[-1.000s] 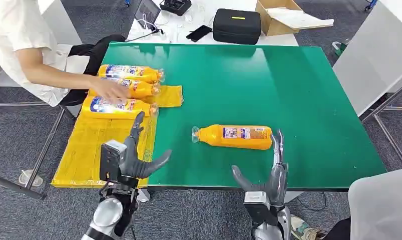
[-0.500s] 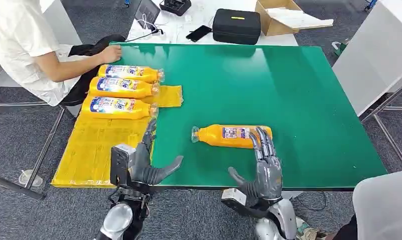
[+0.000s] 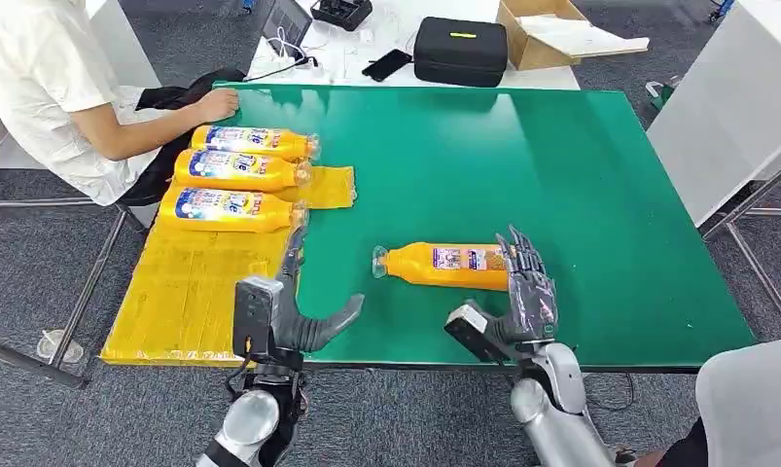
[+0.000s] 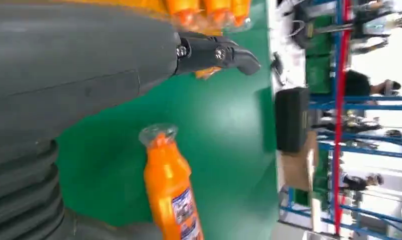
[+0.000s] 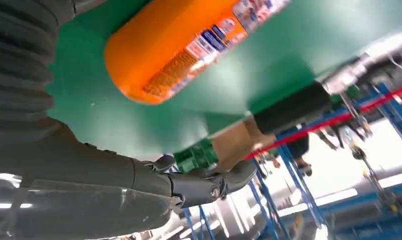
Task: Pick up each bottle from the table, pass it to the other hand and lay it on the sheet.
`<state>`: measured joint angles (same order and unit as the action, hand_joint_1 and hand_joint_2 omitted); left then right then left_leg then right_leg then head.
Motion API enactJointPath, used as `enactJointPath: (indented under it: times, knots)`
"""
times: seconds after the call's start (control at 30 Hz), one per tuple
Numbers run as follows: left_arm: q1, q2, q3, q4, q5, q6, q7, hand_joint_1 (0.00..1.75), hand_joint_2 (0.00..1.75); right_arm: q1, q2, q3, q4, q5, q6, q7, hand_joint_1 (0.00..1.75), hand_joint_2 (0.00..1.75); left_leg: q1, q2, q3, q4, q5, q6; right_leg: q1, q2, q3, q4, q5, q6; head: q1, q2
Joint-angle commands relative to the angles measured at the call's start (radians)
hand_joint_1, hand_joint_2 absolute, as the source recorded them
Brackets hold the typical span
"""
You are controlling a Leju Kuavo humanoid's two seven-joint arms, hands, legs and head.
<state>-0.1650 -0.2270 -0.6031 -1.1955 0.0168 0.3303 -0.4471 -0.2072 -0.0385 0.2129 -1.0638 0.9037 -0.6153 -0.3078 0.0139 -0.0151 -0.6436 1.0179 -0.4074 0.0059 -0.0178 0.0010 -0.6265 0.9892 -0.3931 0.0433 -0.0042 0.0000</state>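
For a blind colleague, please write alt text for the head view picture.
An orange bottle lies on its side on a green table, with the robot's open right hand at its base. The open left hand hovers near a yellow sheet holding three bottles, beside a seated person.

Two silver arms with rounded, polished metal segments rise from below. Each ends in a grey many-fingered hand: the left hand (image 3: 294, 316) has a thick, smooth grey thumb and darker, slimmer fingers, and the right hand (image 3: 524, 292) shows dark jointed fingers with a metallic sheen. A boxy grey module with a dark face sits at each wrist. Up close, a grey ribbed cover wraps the base of each hand like a bellows, small silver screws mark the dark finger links, and the fingertips (image 4: 245, 57) are rounded black caps.
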Motion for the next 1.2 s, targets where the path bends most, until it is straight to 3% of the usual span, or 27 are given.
enactJointPath:
  times: [0.03,0.5,0.87,1.2]
  knots:
    - [-0.061,-0.004,-0.036,0.108,0.023,-0.012,0.020,0.00,1.75,-0.146,-0.026,0.041,0.269,0.001,0.022,0.013,0.00,1.75,0.001,0.003,0.006,-0.001,-0.002,0.001,0.001,0.002,0.006,-0.002,-0.001,-0.002,0.000,0.000]
    - [-0.105,-0.016,-0.099,0.137,0.016,0.026,0.034,0.00,1.75,-0.271,0.005,0.082,0.467,0.005,0.110,0.030,0.00,1.75,0.000,0.003,0.003,0.000,-0.001,0.001,0.000,0.002,0.003,0.000,0.000,-0.001,0.000,0.000]
    - [-0.111,-0.016,-0.105,0.144,0.019,0.020,0.039,0.00,1.75,-0.279,0.004,0.087,0.484,0.003,0.126,0.031,0.00,1.75,0.000,0.001,0.002,0.000,-0.001,0.001,0.000,0.001,0.003,0.000,0.000,-0.001,0.000,0.000]
    - [-0.131,-0.020,-0.131,0.144,0.013,0.000,0.070,0.00,1.75,-0.357,-0.011,0.135,0.559,0.079,0.186,0.155,0.00,1.75,0.000,0.003,0.005,0.000,-0.001,0.001,0.001,0.002,0.004,0.000,-0.001,-0.002,0.000,0.000]
